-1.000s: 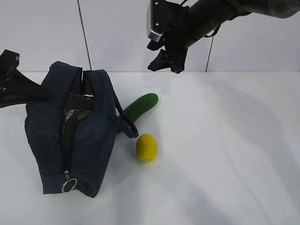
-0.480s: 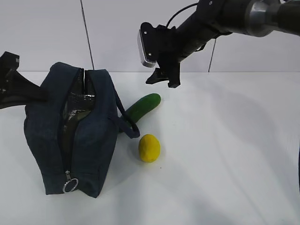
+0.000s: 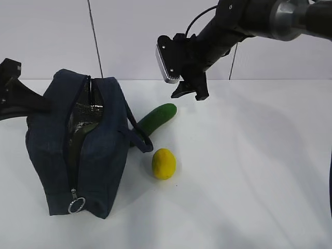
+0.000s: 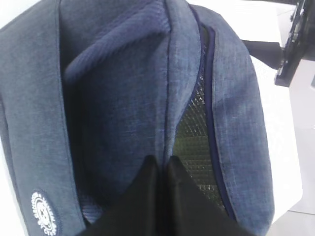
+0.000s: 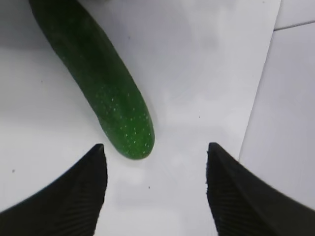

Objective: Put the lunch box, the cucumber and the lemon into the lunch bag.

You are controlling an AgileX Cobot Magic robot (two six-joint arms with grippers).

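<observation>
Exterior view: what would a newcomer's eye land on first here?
The big navy lunch bag on the left of the table, its zipper open on a silvery lining. Next, the right gripper hovering with open jaws above the far tip of the cucumber, which lies just right of the bag. The bright yellow lemon sits alone in front of the cucumber, nearer the camera.

Bare table [image 3: 249, 171] right of cucumber [image 3: 157, 116]; lunch bag [image 3: 78, 150] left.

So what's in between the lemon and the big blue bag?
Only the bag's dark loop handle hangs there; otherwise bare white table separates the lemon from the lunch bag, as the exterior view shows.
</observation>
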